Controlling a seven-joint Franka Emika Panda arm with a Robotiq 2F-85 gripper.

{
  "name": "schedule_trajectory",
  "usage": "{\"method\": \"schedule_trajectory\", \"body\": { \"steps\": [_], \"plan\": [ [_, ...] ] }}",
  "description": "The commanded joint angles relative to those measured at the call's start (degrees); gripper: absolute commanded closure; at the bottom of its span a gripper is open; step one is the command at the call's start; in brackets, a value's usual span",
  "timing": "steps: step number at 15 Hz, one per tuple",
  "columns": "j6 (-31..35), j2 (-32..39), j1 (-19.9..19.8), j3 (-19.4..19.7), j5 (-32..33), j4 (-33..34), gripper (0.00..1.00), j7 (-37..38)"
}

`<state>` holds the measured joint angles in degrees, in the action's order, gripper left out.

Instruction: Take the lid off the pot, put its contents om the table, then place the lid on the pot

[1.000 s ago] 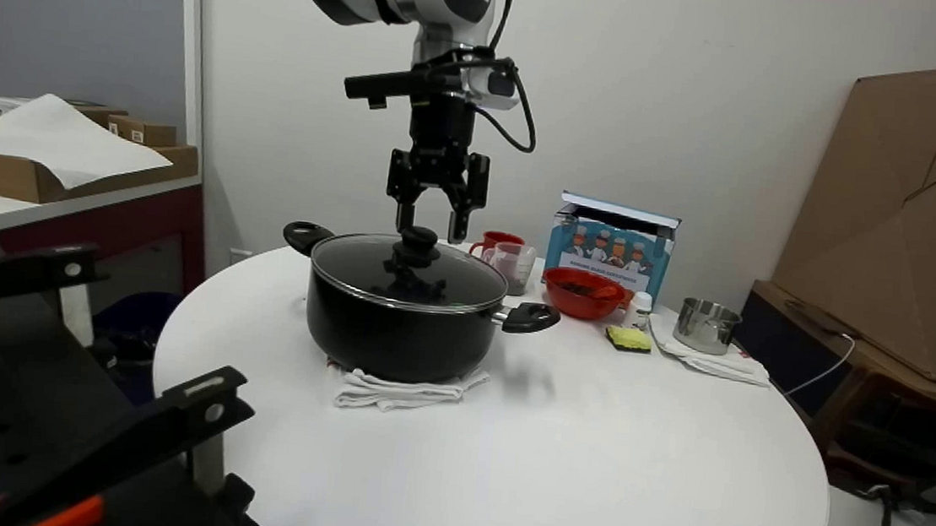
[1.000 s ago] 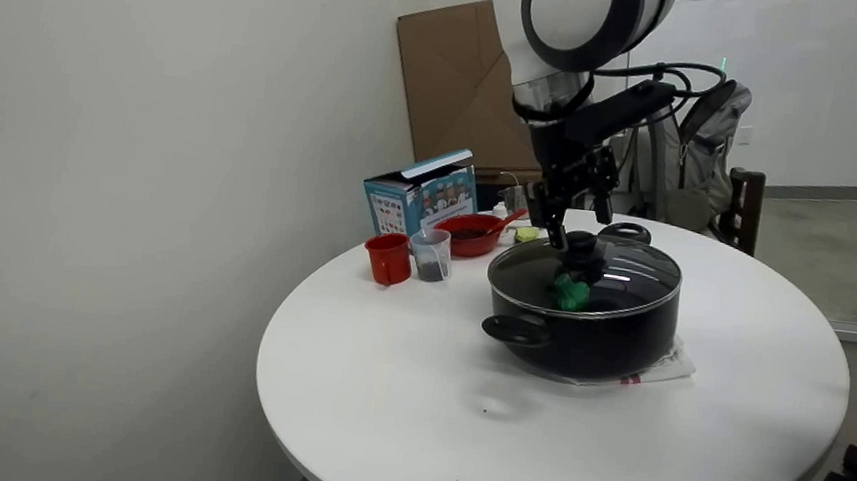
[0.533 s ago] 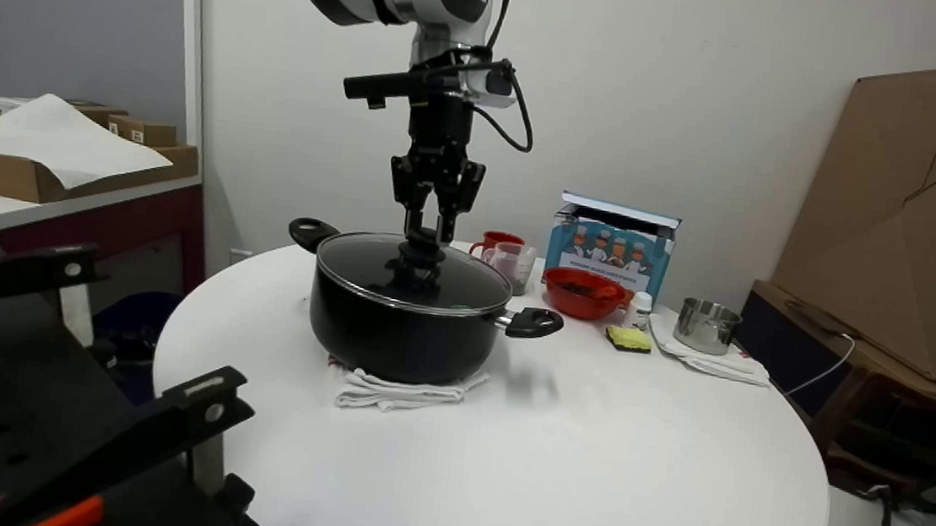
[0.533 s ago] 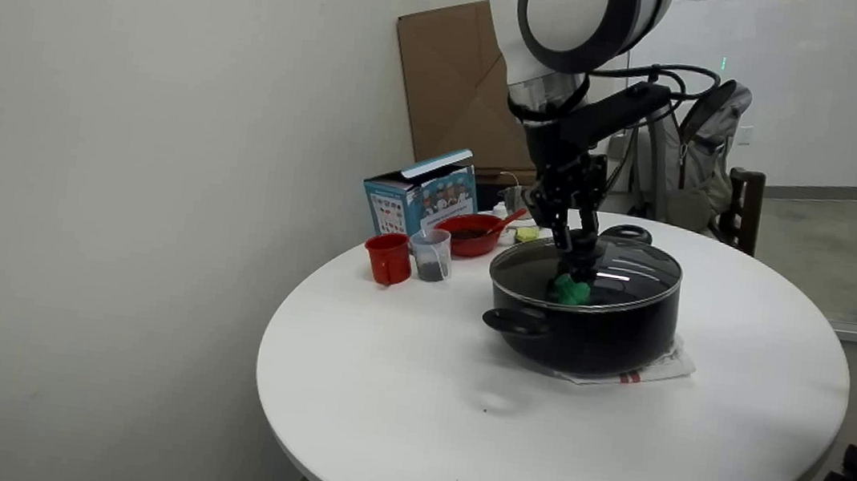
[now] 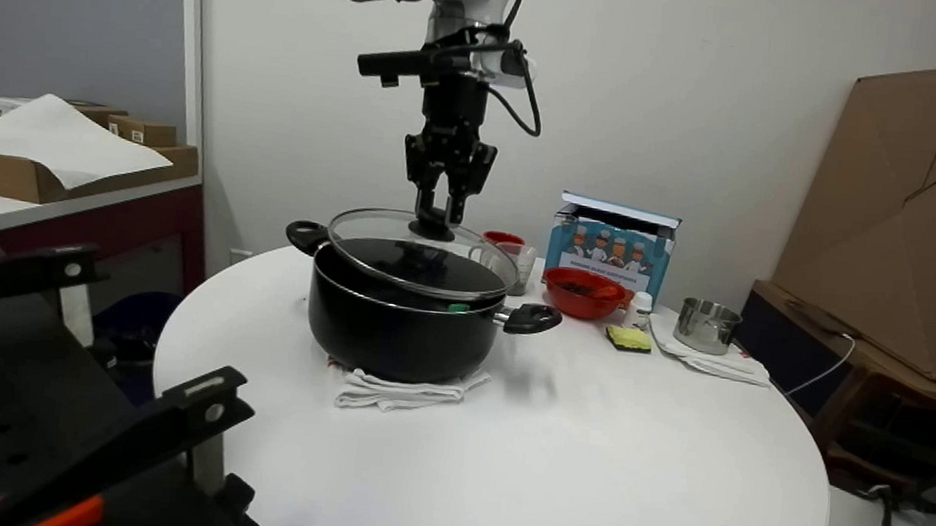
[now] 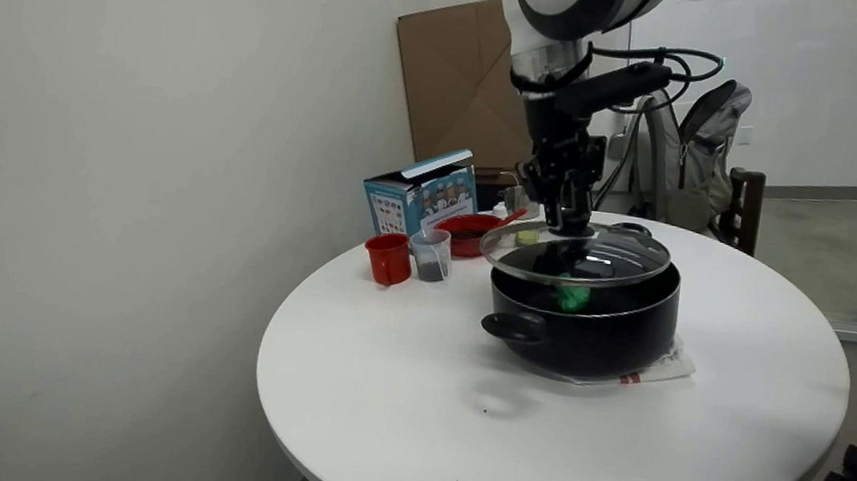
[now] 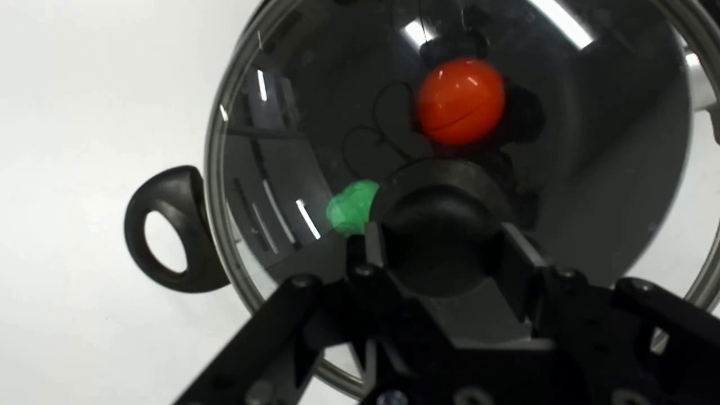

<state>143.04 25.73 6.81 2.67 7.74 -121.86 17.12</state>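
Observation:
The black knob [image 7: 439,236] of the glass lid [image 5: 471,270] is between the fingers of my gripper [image 5: 440,208], which is shut on it. Held above the black pot [image 5: 397,342], the lid tilts down toward one side, and a gap shows between its rim and the pot's rim in both exterior views. Through the glass, the wrist view shows the pot's contents: a round red ball [image 7: 460,101] and a green knobbly item [image 7: 351,208], partly covered by the knob. The pot rests on a folded cloth on the round white table [image 5: 611,462].
Behind the pot stand a red mug [image 6: 388,258], a clear measuring cup [image 6: 431,255], a red bowl [image 5: 584,294] and a blue box [image 5: 612,240]. Farther along are a sponge [image 5: 629,338], a small white bottle [image 5: 638,312] and a metal cup [image 5: 706,326] on a cloth.
The gripper's fingers have come together on the knob. The arm has then risen, lifting the lid from the pot's rim and tilting it.

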Motion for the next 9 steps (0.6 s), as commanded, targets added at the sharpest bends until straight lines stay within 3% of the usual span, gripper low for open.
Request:
{"method": "schedule_trajectory", "body": {
  "steps": [1, 5, 9],
  "plan": [
    [-2.5, -8.5, -3.2, 0.3, -3.5, -0.7, 0.76, -3.1],
    [-4.2, -13.1, -7.4, 2.9, -4.3, 2.0, 0.76, -2.8],
    [-7.1, -11.5, -12.0, 6.8, -3.6, 6.7, 0.76, -1.9]
  ]
}}
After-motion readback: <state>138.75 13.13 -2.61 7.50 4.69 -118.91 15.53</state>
